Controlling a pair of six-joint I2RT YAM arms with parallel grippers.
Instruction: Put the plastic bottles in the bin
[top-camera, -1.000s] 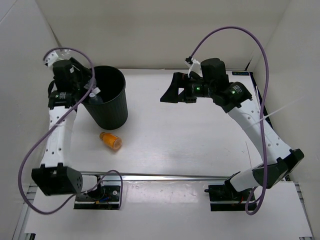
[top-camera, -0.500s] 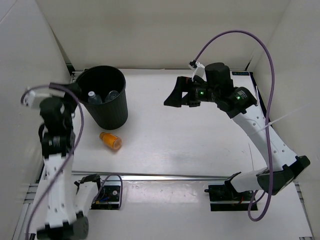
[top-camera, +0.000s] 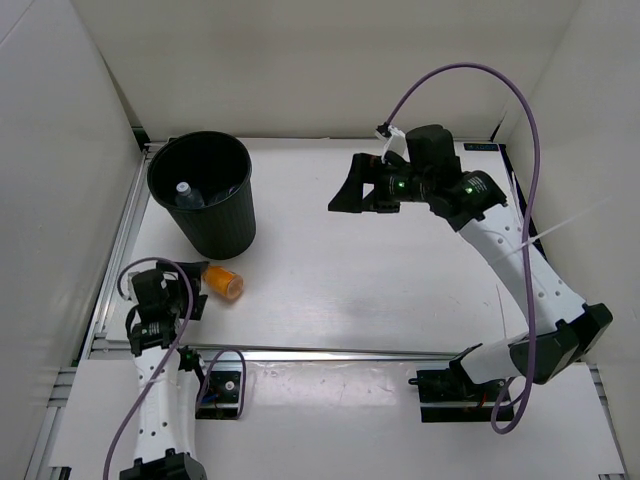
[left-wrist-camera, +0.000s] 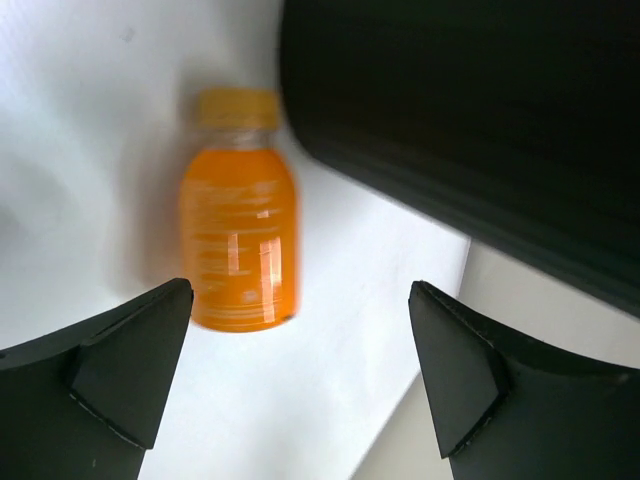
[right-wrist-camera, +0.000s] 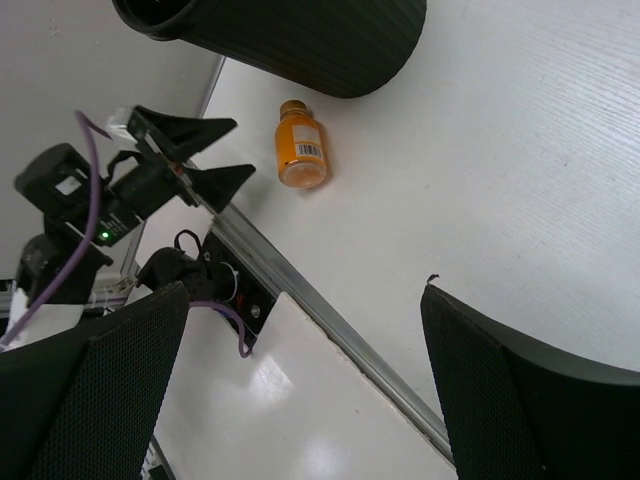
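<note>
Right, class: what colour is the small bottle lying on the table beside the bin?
The bottle is orange, clearest in the left wrist view.

bin (top-camera: 215, 222) near orange bottle (top-camera: 222, 283); flanks seemingly free

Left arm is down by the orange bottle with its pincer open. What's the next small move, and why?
Probably ease the left pincer forward and slightly away from the bin to straddle the orange bottle. It lies on its side ahead of the open fingers, off-centre toward the one farther from the bin.
</note>
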